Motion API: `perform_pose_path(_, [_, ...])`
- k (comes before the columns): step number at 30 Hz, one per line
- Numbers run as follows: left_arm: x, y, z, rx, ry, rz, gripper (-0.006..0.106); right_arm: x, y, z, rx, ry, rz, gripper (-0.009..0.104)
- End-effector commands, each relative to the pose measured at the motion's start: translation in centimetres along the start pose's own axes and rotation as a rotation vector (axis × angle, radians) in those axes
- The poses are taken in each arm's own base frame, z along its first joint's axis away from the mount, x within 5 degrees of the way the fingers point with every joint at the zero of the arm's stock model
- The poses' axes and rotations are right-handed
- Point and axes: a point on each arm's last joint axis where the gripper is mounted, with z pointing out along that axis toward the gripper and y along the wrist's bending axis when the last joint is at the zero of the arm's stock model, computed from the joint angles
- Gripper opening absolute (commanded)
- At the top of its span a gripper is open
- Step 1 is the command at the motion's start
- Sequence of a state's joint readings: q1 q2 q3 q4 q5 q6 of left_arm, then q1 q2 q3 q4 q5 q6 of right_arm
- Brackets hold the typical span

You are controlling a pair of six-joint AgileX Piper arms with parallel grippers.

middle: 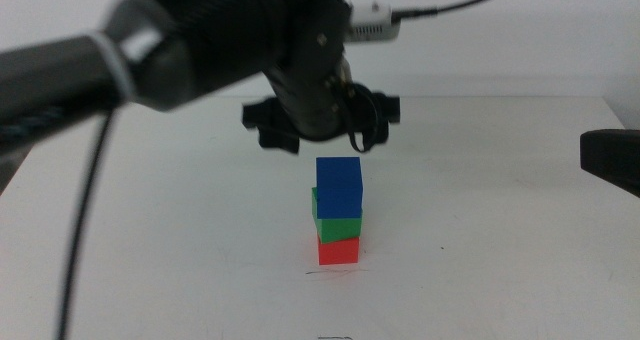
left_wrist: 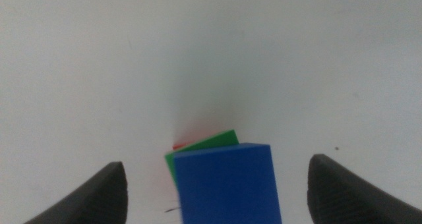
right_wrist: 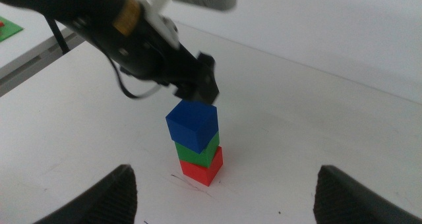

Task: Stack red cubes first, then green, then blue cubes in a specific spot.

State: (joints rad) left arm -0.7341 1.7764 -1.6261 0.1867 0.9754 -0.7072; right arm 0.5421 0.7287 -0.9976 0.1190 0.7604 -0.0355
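Observation:
A three-cube stack stands on the white table: red cube (middle: pixel 338 251) at the bottom, green cube (middle: pixel 336 224) in the middle, blue cube (middle: pixel 339 185) on top, slightly twisted. It sits just behind the specific spot, a thin dark line (middle: pixel 335 272). My left gripper (middle: pixel 325 130) hovers open just above and behind the blue cube (left_wrist: pixel 227 184), its jaws wide apart and touching nothing. The green cube (left_wrist: pixel 198 148) and a sliver of the red cube (left_wrist: pixel 184 145) peek out below. My right gripper (right_wrist: pixel 227 184) waits open at the right, facing the stack (right_wrist: pixel 196 145).
The left arm (middle: pixel 150 50) and its cable cross the upper left of the table. The right gripper's body (middle: pixel 610 160) shows at the right edge. Another short dark mark (middle: pixel 335 337) lies near the front edge. A green and red item (right_wrist: pixel 6 28) lies on a far table.

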Motion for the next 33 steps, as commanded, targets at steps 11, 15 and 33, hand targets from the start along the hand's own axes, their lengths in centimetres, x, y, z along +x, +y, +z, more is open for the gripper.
perform_pose_path(11, [-0.2, 4.7, -15.9, -0.030, -0.298, 0.085, 0.093, -1.2, -0.1, -0.4, 0.012, -0.094, -0.014, 0.077])
perform_pose_path(15, [1.0, 7.3, -18.6, -0.170, -0.283, 0.072, 0.093, -1.2, -0.1, -0.4, 0.012, -0.094, -0.014, 0.077])
perform_pose_path(33, [5.7, 19.1, -24.2, -0.185, -0.776, 0.092, 0.093, -1.2, -0.1, -0.4, 0.015, -0.094, -0.017, 0.077])
